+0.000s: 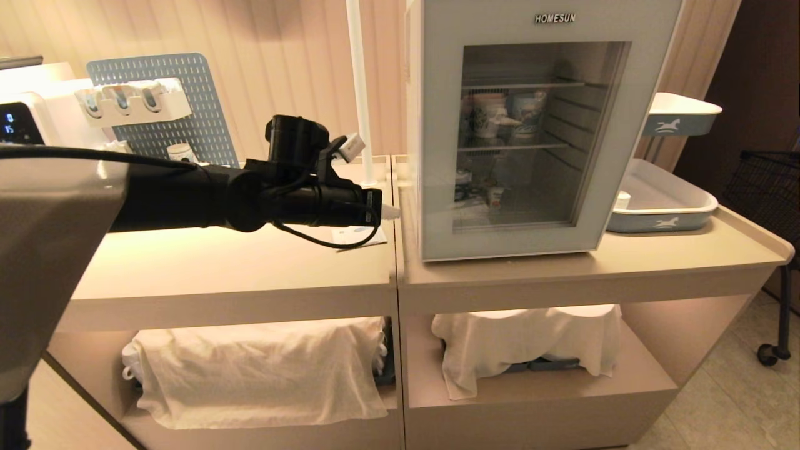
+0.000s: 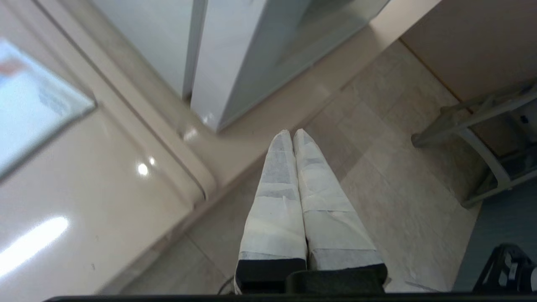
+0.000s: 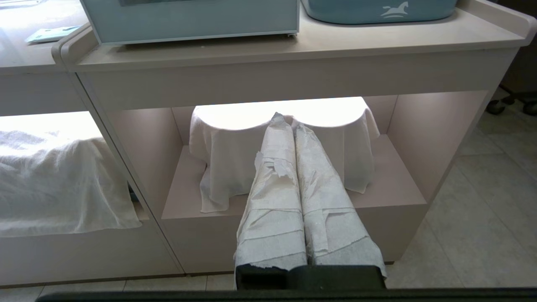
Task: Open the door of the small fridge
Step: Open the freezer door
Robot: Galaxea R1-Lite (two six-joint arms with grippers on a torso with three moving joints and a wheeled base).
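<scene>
1. We hold the left gripper [image 1: 390,211] level over the counter [image 1: 237,262], its taped fingers [image 2: 277,167] pressed together, tip just beside the lower left corner of the small fridge [image 1: 531,125]
2. The door [image 1: 437,156] sits flush against the cabinet; its glass shows wire shelves and cups [image 1: 506,115] inside
3. In our left wrist view the seam between door and cabinet runs just beyond the fingertips, near the counter's front edge
4. Our right gripper [image 3: 289,121] hangs low before the lower shelf, fingers together, facing a white cloth [image 3: 235,147]
5. Open counter lies left of the fridge, bearing a paper card [image 1: 359,236]; a grey-blue tray [image 1: 662,206] sits close on its right
6. Behind: water dispenser [image 1: 22,119], perforated board [image 1: 175,106], white pole [image 1: 359,81], ribbed wall; tiled floor below
</scene>
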